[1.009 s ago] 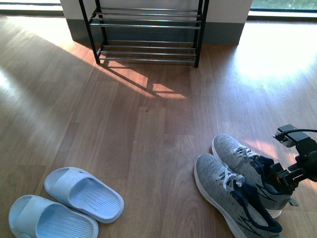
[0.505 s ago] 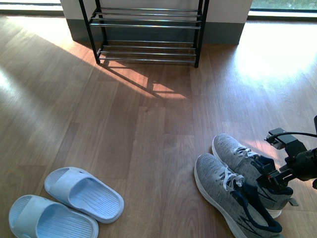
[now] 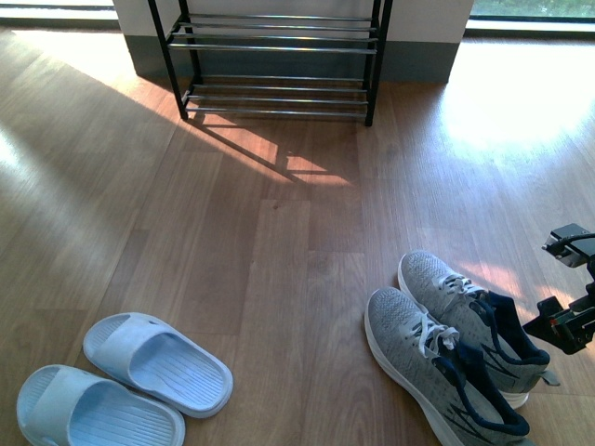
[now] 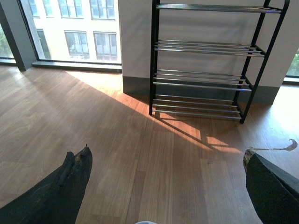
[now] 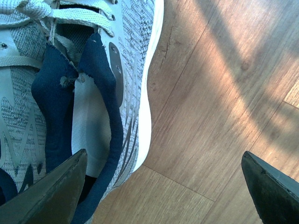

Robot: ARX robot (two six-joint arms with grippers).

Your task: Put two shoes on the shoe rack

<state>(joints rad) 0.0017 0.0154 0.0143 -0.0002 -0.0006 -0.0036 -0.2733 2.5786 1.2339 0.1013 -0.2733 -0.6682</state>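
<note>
Two grey knit sneakers lie side by side on the wood floor at the front right, one further back and one nearer. My right gripper hangs open just right of the far sneaker's heel. In the right wrist view that sneaker with its navy collar lies under one finger and reaches into the left of the right gripper's gap, and bare floor fills the rest. Two pale blue slides rest at the front left. The shoe rack stands at the back wall. My left gripper is open over bare floor, facing the shoe rack.
The rack stands against a white wall with a grey baseboard. Tall windows flank it, and bright sun patches lie across the wooden floor between the shoes and the rack.
My right gripper was at the far sneaker's heel opening. It has pulled away to the right and now hangs beside the shoe. The shoes have not moved.
</note>
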